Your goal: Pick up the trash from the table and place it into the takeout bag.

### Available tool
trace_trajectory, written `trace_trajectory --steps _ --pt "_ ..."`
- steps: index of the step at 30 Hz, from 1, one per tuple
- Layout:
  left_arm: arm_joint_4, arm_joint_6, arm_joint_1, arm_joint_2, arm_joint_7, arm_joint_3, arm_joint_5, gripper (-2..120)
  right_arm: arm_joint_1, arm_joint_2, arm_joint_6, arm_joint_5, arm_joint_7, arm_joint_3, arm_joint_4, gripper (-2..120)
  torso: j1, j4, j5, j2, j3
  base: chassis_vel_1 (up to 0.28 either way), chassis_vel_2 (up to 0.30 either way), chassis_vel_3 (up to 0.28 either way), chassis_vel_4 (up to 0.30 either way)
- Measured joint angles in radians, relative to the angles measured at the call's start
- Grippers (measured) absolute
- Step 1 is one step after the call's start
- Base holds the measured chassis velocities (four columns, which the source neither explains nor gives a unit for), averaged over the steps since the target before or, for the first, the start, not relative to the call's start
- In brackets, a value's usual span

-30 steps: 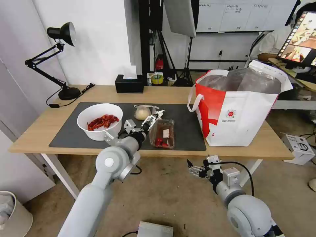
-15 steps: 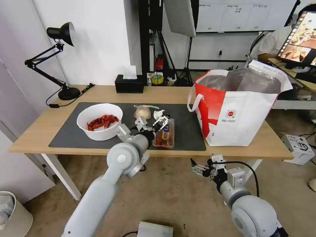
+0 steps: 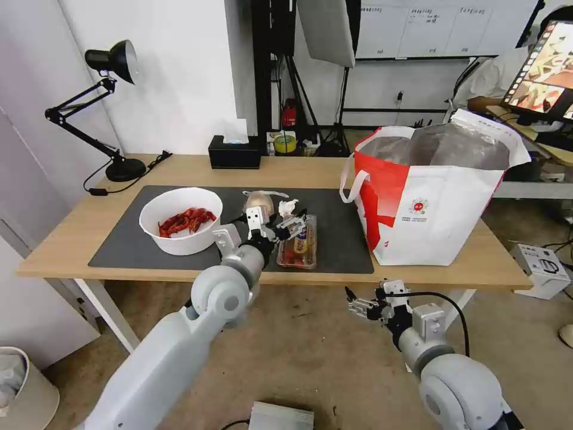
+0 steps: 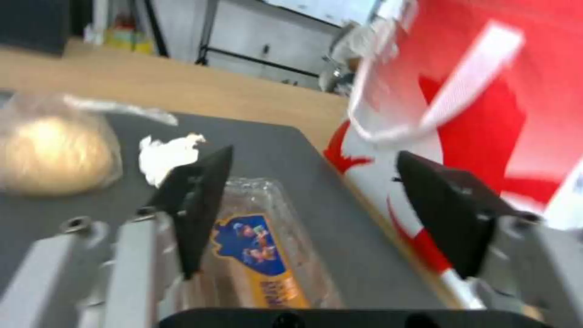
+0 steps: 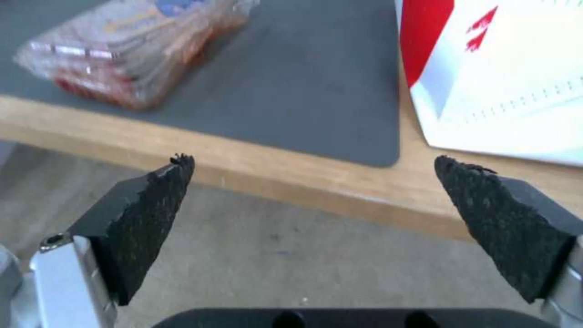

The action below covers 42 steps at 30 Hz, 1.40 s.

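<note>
Head view: left gripper [image 3: 290, 223] spread wide just above clear food box [image 3: 298, 243]; tissue [image 3: 287, 207] just beyond it. Right gripper [image 3: 357, 306] open below tabletop [image 3: 418, 272] edge.

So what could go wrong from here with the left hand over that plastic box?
The left hand hangs open over the clear plastic box; the thin lid may buckle or slip when squeezed. The crumpled tissue lies just beyond and could get knocked. The takeout bag is tall, so the box might catch its rim.
</note>
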Motion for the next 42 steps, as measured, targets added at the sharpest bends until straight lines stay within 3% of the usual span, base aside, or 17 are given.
trace_trajectory --steps 1,2,3,5,10,14,20,26,32,34,42 --pt "0.022 -0.011 -0.014 0.041 0.069 0.026 0.054 61 0.011 -0.003 0.002 0.039 0.002 0.005 0.000 100 0.000 0.0000 0.0001 0.000 0.000 0.000 0.000 0.000 0.000" --pt "0.022 -0.011 -0.014 0.041 0.069 0.026 0.054 61 0.011 -0.003 0.002 0.039 0.002 0.005 0.000 100 0.000 0.0000 0.0001 0.000 0.000 0.000 0.000 0.000 0.000" --pt "0.057 -0.021 -0.038 0.083 0.151 0.055 0.120 49 0.025 -0.008 0.003 0.069 0.004 0.009 -0.001 100 0.000 0.0002 0.0000 0.000 0.000 0.000 0.000 0.000 0.000" --pt "0.087 -0.022 -0.063 0.100 0.208 0.074 0.138 32 0.038 -0.019 0.006 0.095 0.004 0.009 -0.004 100 0.000 0.0000 0.0001 0.000 0.000 0.000 0.000 0.000 0.000" --pt "0.113 -0.022 -0.081 0.107 0.238 0.091 0.150 17 0.056 -0.027 0.011 0.147 0.011 0.009 -0.005 100 0.000 0.0000 0.0002 0.000 0.000 0.000 0.000 0.000 0.000" --pt "0.135 -0.022 -0.093 0.121 0.294 0.112 0.178 0 0.095 -0.043 0.018 0.277 0.045 0.011 -0.005 100 0.000 0.0000 0.0002 0.000 0.000 0.000 0.000 0.000 0.000" --pt "0.146 -0.022 -0.091 0.133 0.319 0.123 0.196 0 0.139 -0.060 0.023 0.407 0.083 0.012 -0.011 100 0.000 0.0000 0.0002 0.000 0.000 0.000 0.000 0.000 0.000" --pt "0.151 -0.023 -0.086 0.139 0.336 0.124 0.199 0 0.248 -0.071 0.031 0.626 0.166 -0.009 -0.059 100 0.000 0.0000 0.0002 0.000 0.000 0.000 0.000 0.000 0.000" --pt "0.156 -0.023 -0.084 0.143 0.338 0.124 0.199 0 0.301 -0.070 0.034 0.695 0.198 -0.024 -0.087 100 0.000 0.0000 0.0002 0.000 0.000 0.000 0.000 0.000 0.000" --pt "0.170 -0.024 -0.079 0.148 0.346 0.124 0.215 0 0.392 -0.061 0.036 0.818 0.253 -0.045 -0.149 100 0.000 0.0001 0.0002 0.000 0.000 0.000 0.000 0.000 0.000" --pt "0.183 -0.030 -0.064 0.144 0.360 0.123 0.232 0 0.494 -0.028 0.036 1.011 0.343 -0.072 -0.239 100 0.000 0.0001 0.0002 0.000 0.000 0.000 0.000 0.000 0.000"
